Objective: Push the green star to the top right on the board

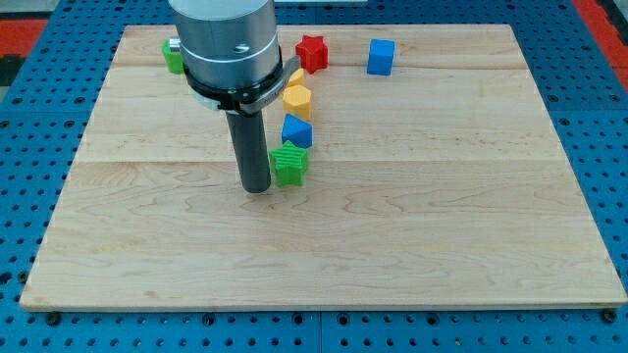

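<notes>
Tip point(256, 186) touches the green star point(289, 165) at its 9 o'clock, mid-board; no gripper, just a rod. Blue block point(296, 131) sits at 12. Push toward 2 o'clock, skirting it.

You have a single camera, set in front of the wooden board point(324, 255) and above it, looking down at a slant so the board's far edge lies at the view's top. It stands near enough that the board fills almost the whole frame, with blue pegboard point(39, 147) showing round it. The arm's housing point(224, 39) is cut off by the view's top edge.
</notes>
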